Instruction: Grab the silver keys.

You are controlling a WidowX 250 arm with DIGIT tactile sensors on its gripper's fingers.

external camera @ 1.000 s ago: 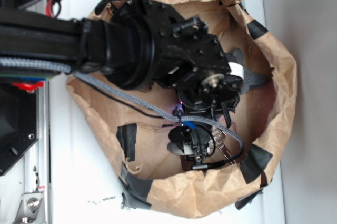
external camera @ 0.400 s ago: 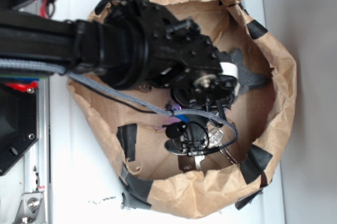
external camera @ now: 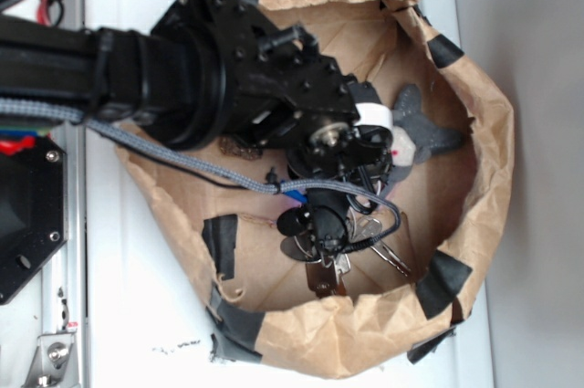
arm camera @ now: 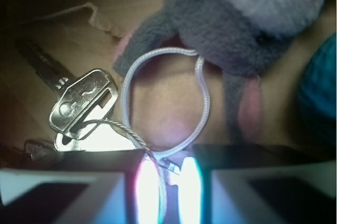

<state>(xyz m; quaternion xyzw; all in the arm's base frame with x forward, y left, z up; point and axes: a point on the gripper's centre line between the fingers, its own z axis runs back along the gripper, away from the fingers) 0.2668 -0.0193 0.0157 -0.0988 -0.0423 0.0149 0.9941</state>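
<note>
Pincer (arm camera: 160,182) nearly pressed together, pinching the thin wire ring (arm camera: 131,134) of the silver keys (arm camera: 81,103), beside the plush donkey (arm camera: 247,18).

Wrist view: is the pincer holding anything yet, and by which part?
Cannot be told. The pincer sits over a thin wire off the silver keys, but glare hides any contact.

Exterior looks straight down; wrist close, both showing keys (arm camera: 79,105)
</note>
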